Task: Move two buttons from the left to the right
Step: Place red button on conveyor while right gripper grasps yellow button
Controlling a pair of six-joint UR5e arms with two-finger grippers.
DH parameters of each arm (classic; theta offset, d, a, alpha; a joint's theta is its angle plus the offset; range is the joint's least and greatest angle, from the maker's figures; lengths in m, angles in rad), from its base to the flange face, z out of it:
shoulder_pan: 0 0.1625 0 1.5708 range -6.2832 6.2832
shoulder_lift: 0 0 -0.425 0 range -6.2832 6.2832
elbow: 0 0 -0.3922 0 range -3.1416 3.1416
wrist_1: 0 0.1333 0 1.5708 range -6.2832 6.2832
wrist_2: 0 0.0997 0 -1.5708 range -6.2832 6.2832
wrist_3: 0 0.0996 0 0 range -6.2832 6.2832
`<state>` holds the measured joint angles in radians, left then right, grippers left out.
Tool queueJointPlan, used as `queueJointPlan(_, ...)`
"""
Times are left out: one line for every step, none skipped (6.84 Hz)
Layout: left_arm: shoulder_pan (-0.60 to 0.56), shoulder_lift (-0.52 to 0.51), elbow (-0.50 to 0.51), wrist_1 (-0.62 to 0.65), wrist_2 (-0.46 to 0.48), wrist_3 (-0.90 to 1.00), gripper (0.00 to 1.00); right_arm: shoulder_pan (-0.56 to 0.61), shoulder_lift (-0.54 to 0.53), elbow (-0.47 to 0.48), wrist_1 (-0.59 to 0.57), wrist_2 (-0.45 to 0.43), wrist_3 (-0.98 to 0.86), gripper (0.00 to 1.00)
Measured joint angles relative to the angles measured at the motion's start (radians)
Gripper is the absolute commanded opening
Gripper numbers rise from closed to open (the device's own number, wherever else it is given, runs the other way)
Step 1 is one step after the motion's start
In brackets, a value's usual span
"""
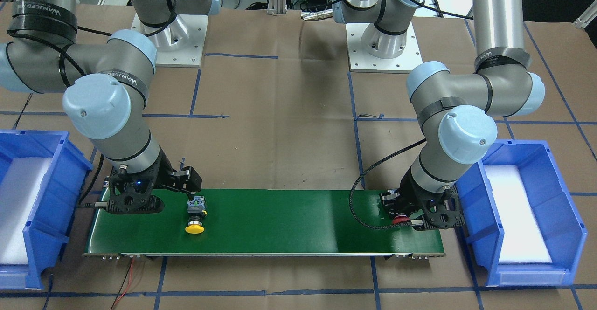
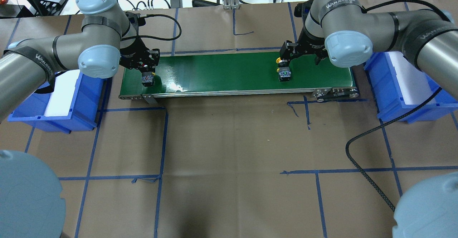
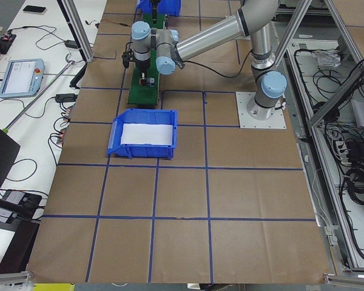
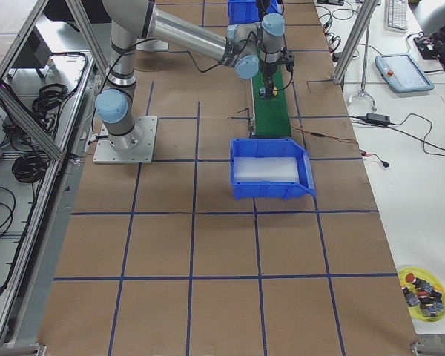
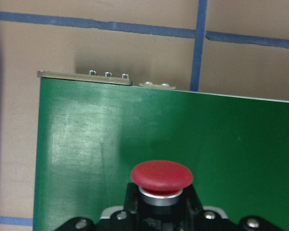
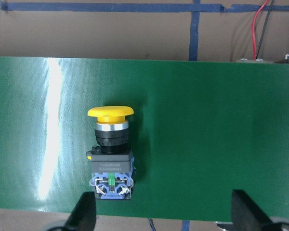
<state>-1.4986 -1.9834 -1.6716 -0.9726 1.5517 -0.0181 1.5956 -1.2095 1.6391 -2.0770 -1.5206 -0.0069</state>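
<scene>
1. Left wrist-mounted view: the left gripper (image 2: 144, 66) is clamped on the black body of the red button (image 5: 161, 174). The mushroom cap sticks out ahead of it over the green belt (image 5: 231, 144).
2. That button sits at the belt's left end, close to the corner. I cannot tell whether it touches the belt or hangs just above it.
3. The left arm (image 2: 64, 52) reaches in from the left with its forearm nearly level. The wrist is bent so the gripper points down and a little inward at the belt.
4. The right gripper (image 6: 164, 214) is spread wide, and its two fingers (image 6: 85, 211) hold nothing.
5. The yellow button (image 6: 111, 144) lies on its side on the belt ahead of them, nearer to one finger than the other and touching neither. Its cap points to the far edge, away from the robot, and its blue-and-grey contact end faces the gripper.
6. That button lies toward the belt's right end, short of the end itself.
7. The right arm (image 2: 386, 23) comes in from the right in much the same pose, forearm across and wrist folded down, with the gripper low over the belt.
8. The left bin (image 2: 82, 112) and the right bin (image 2: 393, 102), both blue and lined with white, sit one just beyond each end of the belt. Everything stands on brown paper (image 2: 229, 152) crossed by blue tape lines.
</scene>
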Motion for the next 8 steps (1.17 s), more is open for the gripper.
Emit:
queueJointPlan(0.0,-0.002,-0.007,0.008,0.0,0.001,0.18,0.0,0.013,-0.012,0.0,0.0,0.0,1.0)
queueJointPlan(0.0,-0.005,-0.009,0.011,0.0,0.001,0.72,0.0,0.028,-0.018,0.0,0.0,-0.001,1.0)
queueJointPlan(0.0,-0.008,-0.008,0.014,0.0,0.001,1.0,0.0,0.044,-0.021,-0.005,0.0,-0.001,1.0)
queueJointPlan(0.0,-0.01,-0.003,0.016,-0.001,0.001,1.0,0.0,0.062,-0.022,-0.019,0.0,-0.001,0.99)
queueJointPlan(0.0,-0.011,0.008,0.015,-0.001,0.0,1.0,0.0,0.082,-0.022,-0.032,-0.001,-0.003,0.96)
queueJointPlan(0.0,-0.008,0.023,0.011,-0.002,0.001,1.0,-0.001,0.101,-0.022,-0.04,-0.001,-0.005,0.73)
queueJointPlan(0.0,-0.002,0.044,-0.004,-0.002,0.001,1.0,-0.002,0.116,-0.021,-0.045,-0.003,-0.009,0.28)
queueJointPlan(0.0,0.006,0.081,-0.047,-0.002,0.001,1.0,-0.003,0.122,-0.021,-0.042,-0.009,-0.013,0.07)
